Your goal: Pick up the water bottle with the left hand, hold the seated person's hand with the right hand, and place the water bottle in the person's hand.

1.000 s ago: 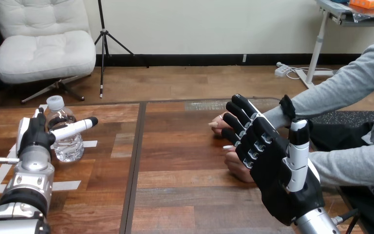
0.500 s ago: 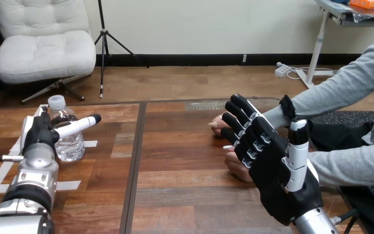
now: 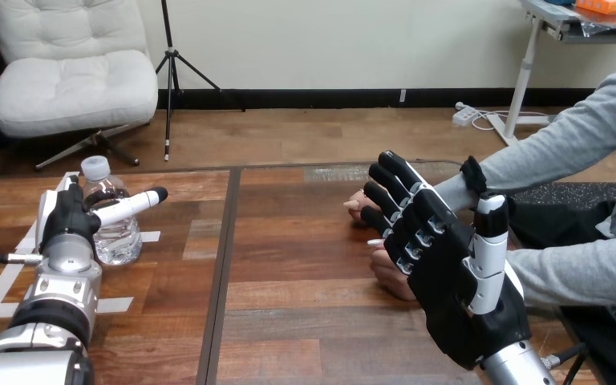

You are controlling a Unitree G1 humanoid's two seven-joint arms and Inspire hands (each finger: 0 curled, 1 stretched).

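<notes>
- Right hand [image 3: 457, 289], black with white shells, is standing upright over the right half of the table, its fingers [image 3: 393, 180] straight and slightly spread, pointing up toward the far edge; it is gripping nothing.
- Its white-shelled thumb [image 3: 485, 241] is sticking straight up, apart from the other digits.
- This hand is overlapping the person's two hands in the head view; cannot tell whether it is touching them, and nothing of it is curling round either one.
- The person's farther hand [image 3: 358, 202] is lying on the table toward the far right corner, fingertips pointing left, grey sleeve [image 3: 561, 148] running off to the right edge.
- The person's nearer hand [image 3: 389, 277] is resting on the table just in front of the farther one, mostly hidden behind the robot's palm.
- Left hand [image 3: 68, 220] is sitting against the near left side of the clear plastic water bottle with a white cap [image 3: 116, 233], its thumb [image 3: 128, 207] stretching straight across the bottle's front.
- Cannot tell whether this hand is actually gripping the bottle.
- The bottle is standing upright near the far left corner of the dark wooden plank table [image 3: 289, 321].
- White tape strips [image 3: 108, 305] are lying on the table by the left edge, around the silver left forearm [image 3: 52, 309].
</notes>
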